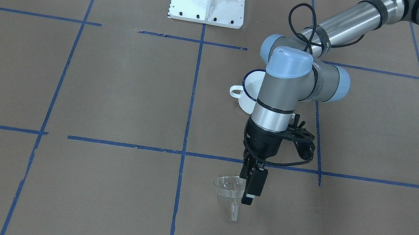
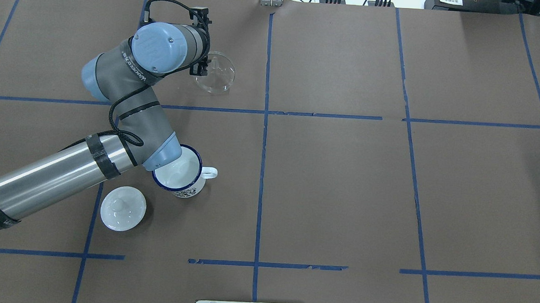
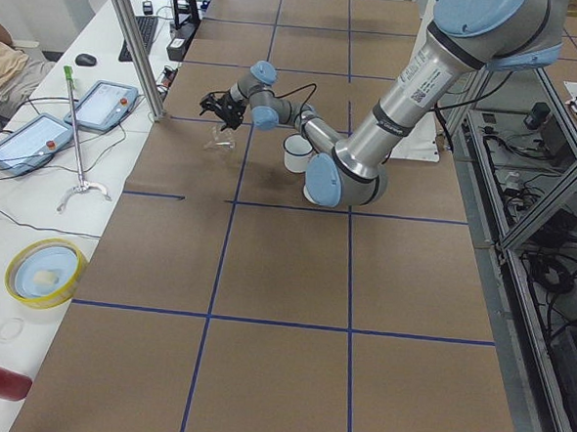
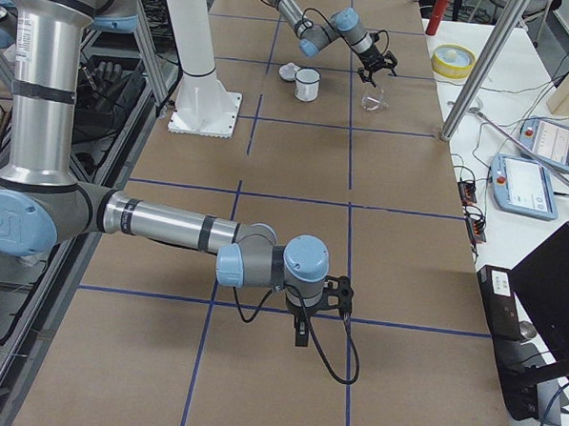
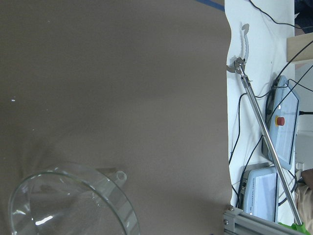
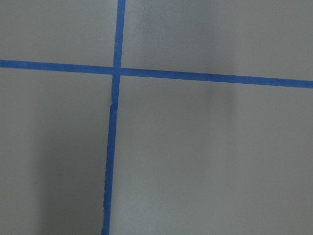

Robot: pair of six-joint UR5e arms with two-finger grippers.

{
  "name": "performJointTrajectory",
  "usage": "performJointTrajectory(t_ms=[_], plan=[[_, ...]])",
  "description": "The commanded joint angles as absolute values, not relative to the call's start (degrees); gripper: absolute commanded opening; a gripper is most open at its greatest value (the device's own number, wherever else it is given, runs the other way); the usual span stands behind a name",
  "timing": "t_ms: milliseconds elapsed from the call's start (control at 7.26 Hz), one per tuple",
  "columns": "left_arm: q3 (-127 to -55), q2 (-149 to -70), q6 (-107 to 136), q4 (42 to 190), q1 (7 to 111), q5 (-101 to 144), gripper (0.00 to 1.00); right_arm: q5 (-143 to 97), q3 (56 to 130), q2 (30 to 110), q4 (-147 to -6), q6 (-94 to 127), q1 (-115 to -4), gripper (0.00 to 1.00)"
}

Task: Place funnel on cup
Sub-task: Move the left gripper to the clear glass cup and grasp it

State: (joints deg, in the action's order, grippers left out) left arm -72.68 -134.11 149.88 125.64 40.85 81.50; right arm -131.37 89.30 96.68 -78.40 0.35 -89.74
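Observation:
The clear funnel point(image 1: 228, 188) is on the table at my left gripper point(image 1: 248, 193), which is open and does not hold it. In the overhead view the funnel point(image 2: 216, 72) is near the top, a little left of centre, next to the gripper point(image 2: 200, 67). The left wrist view shows only its bowl point(image 5: 68, 205), not the fingers. The white mug with a blue rim point(image 2: 179, 173) stands upright nearer the robot, partly under my left arm; in the front view the wrist hides part of it point(image 1: 248, 92). My right gripper point(image 4: 301, 336) hangs over bare table, and I cannot tell its state.
A round white domed lid point(image 2: 123, 208) lies left of the mug. The white robot base plate point(image 1: 208, 3) is at the table's robot side. An aluminium post point(image 3: 133, 40) and tablets point(image 3: 28, 141) stand beyond the far edge near the funnel.

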Motion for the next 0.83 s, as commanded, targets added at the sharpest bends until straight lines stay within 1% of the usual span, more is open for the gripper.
performJointTrajectory(t_ms=[0,138,413,551,688], plan=[[-71.7,-134.3,150.6,126.5,40.5,81.2,1.0,-131.4,89.3,96.7,-78.4,0.4,-89.7,1.0],[-71.7,-134.4,150.6,126.5,40.2,81.2,1.0,-131.3,89.2,96.7,-78.4,0.4,-89.7,1.0],[-70.3,-134.4,150.6,128.0,40.3,81.2,0.94,-131.4,89.3,96.7,-78.4,0.4,-89.7,1.0],[-70.1,-134.3,150.6,128.8,40.3,81.2,0.86,-131.4,89.3,96.7,-78.4,0.4,-89.7,1.0],[-69.4,-134.3,150.6,128.8,40.2,81.2,0.82,-131.4,89.2,96.7,-78.4,0.4,-89.7,1.0]])
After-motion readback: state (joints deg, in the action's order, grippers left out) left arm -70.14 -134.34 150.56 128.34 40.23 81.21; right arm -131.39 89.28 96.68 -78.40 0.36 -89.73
